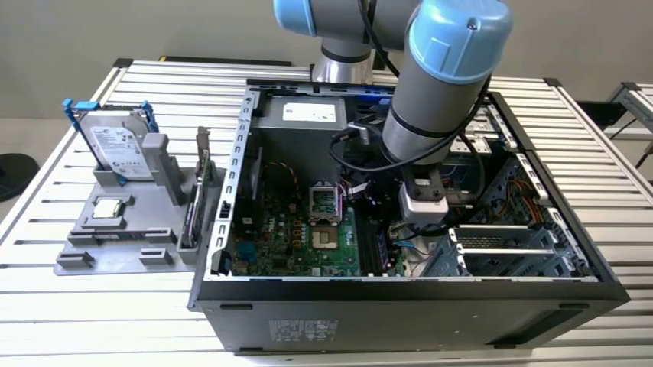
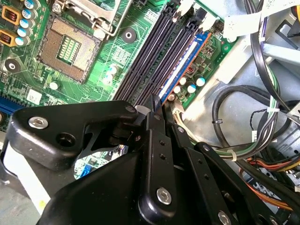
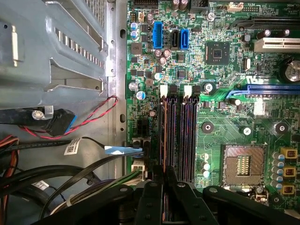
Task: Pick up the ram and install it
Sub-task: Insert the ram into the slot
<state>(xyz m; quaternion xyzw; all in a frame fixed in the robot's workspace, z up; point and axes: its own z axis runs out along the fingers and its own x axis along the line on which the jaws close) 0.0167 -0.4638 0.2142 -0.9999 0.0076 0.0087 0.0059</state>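
The gripper (image 2: 157,108) is lowered inside the open computer case (image 1: 408,294), directly over the bank of memory slots (image 3: 178,136) on the green motherboard (image 1: 296,237). In the second wrist view its two black fingers (image 2: 159,140) are drawn close together with only a thin gap between them, and the ram (image 2: 183,65) runs out from between their tips as a thin blue-edged strip standing on edge along the slot nearest the cables. The fingers appear closed on the near end of that strip. Whether the stick is fully seated in its slot cannot be determined. In the first wrist view the gripper (image 3: 165,174) sits at the end of the slot bank, with the empty processor socket (image 3: 243,164) on the far side of the slots from the bundled cables (image 3: 70,183).

In the exterior view the arm (image 1: 439,99) descends from above the case, its grey forearm angled downward and the wrist pointing straight down into the interior. On the exterior view's left, a grey fixture (image 1: 128,229) beside the case holds an upright hard drive (image 1: 118,149)
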